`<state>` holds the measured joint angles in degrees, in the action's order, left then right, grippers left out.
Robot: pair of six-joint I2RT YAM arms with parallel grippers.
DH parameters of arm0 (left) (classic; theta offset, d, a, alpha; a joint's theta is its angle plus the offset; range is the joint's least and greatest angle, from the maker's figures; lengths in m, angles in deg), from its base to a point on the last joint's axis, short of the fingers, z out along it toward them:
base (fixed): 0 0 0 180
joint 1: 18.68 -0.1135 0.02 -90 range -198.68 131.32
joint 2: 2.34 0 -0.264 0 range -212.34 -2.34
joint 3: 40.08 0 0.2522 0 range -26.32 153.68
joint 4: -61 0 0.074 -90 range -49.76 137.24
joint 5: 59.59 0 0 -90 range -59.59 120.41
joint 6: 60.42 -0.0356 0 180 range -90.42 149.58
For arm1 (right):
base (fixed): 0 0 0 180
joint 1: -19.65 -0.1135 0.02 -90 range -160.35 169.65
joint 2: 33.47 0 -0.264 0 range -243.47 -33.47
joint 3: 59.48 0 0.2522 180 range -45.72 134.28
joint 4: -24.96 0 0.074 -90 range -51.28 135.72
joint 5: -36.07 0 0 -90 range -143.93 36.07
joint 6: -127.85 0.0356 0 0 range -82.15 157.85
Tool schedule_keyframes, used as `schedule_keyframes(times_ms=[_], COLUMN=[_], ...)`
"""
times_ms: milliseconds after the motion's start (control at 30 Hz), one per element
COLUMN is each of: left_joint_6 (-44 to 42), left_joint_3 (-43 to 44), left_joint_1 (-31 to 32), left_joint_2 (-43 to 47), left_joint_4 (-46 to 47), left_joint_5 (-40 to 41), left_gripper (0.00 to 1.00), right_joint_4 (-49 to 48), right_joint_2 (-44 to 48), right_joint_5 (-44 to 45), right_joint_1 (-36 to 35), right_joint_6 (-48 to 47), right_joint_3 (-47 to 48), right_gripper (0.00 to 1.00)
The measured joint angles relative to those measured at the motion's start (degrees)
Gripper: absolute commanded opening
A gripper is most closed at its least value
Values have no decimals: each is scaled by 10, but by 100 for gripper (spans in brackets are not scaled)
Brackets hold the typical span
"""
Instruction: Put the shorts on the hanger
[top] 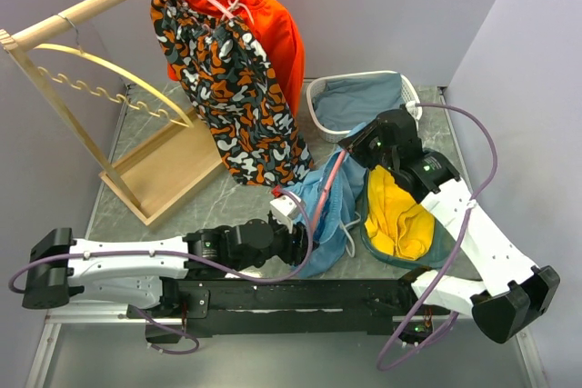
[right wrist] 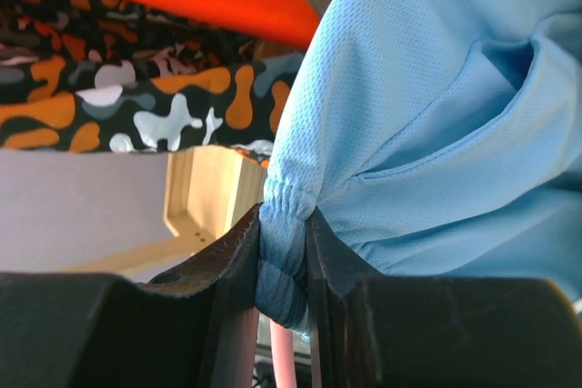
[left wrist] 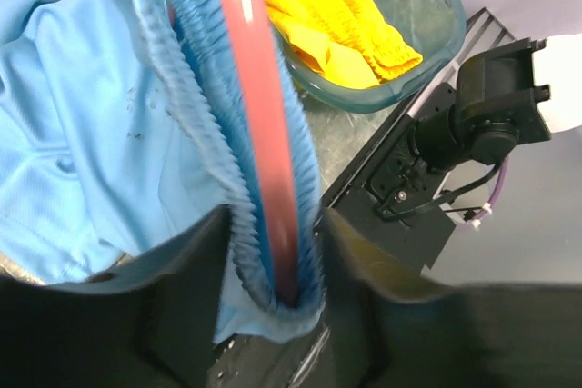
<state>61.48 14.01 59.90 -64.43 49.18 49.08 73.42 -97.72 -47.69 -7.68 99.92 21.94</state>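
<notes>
While the sky-blue shorts (top: pixel 329 215) sag between the two arms, only the right gripper is pinching. I can see the left gripper (left wrist: pixel 273 261) still closing around the pink hanger (left wrist: pixel 250 88), with the gathered waistband (left wrist: pixel 191 106) bunched around the bar; the right gripper (right wrist: pixel 284 252) nips another fold of that waistband. To my eye the mesh is light, limp and rather slippery, so the thick elastic edge is the surest hold, and the thin hanger looks stiff but bendy.
</notes>
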Motion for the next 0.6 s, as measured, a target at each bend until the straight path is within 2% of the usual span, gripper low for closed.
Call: schedule_keyframes(times_ms=[167, 200, 267, 467, 500, 600], left_joint_6=[-1, -1, 4, 20, 23, 33], left_joint_3=[2, 2, 2, 2, 2, 4], left_joint_1=[1, 1, 1, 1, 1, 1], left_joint_2=[-32, -34, -34, -24, -20, -5], left_joint_4=[23, 26, 33, 43, 41, 27], left_joint_5=[-1, -4, -11, -32, -38, -54], left_gripper=[22, 11, 1, 1, 1, 1], right_joint_4=[-22, -23, -31, -65, -68, -68], right_joint_2=[9, 9, 11, 23, 25, 28], right_joint_5=[-30, -34, -46, -76, -79, -93], right_joint_1=[0, 0, 0, 3, 3, 3], right_joint_6=[-2, -3, -7, -28, -29, -34], right_joint_3=[-25, -25, -25, -39, -42, -44], right_gripper=[0, 0, 0, 1, 5, 38])
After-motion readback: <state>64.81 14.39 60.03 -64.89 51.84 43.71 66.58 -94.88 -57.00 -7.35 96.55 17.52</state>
